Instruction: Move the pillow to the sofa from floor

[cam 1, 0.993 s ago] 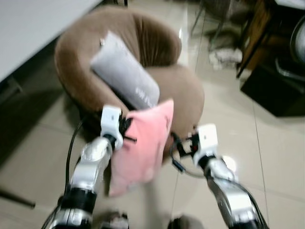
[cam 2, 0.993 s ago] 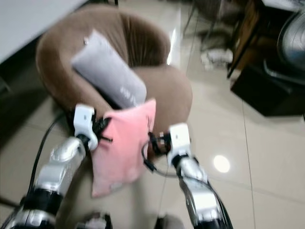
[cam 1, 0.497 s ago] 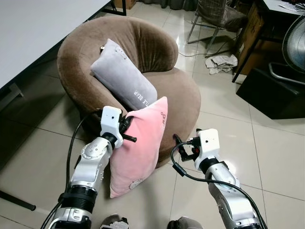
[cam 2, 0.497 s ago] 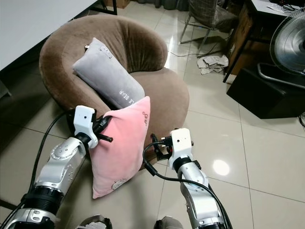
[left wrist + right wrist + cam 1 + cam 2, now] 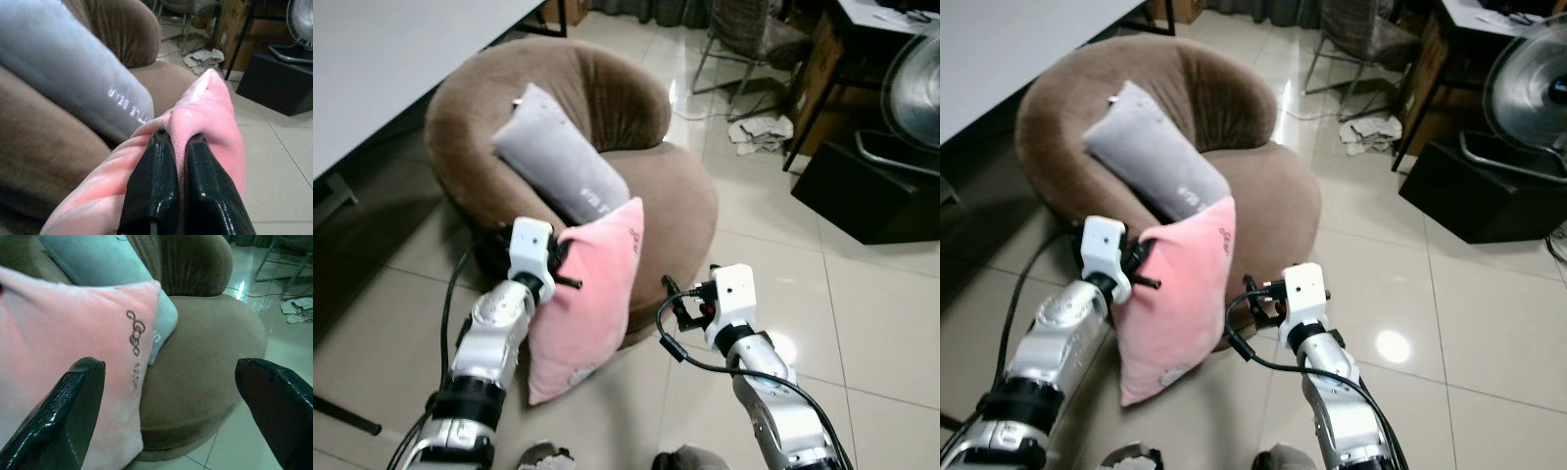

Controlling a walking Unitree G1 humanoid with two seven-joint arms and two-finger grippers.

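A pink pillow (image 5: 592, 289) hangs off the floor in front of the round brown sofa chair (image 5: 675, 201). My left gripper (image 5: 178, 161) is shut on the pillow's upper edge, pinching a fold of pink fabric between its black fingers (image 5: 156, 176). In the left eye view that gripper (image 5: 563, 274) sits at the pillow's left side. My right gripper (image 5: 168, 377) is open, its wide-spread fingers framing the pillow's embroidered corner (image 5: 134, 333) and the seat without touching either. A grey pillow (image 5: 558, 166) lies on the chair's seat, leaning against its backrest.
A white tabletop edge (image 5: 401, 59) overhangs at the left. A black box (image 5: 867, 191), a standing fan (image 5: 1528, 93), a metal chair (image 5: 744, 34) and crumpled paper (image 5: 759, 132) stand on the tiled floor at the right. Open tile (image 5: 862, 323) lies right of the sofa chair.
The camera has shifted slightly, and the picture has sharpened since a second ago. The pink pillow and both arms have edged left and closer to the chair. Left grip unchanged.
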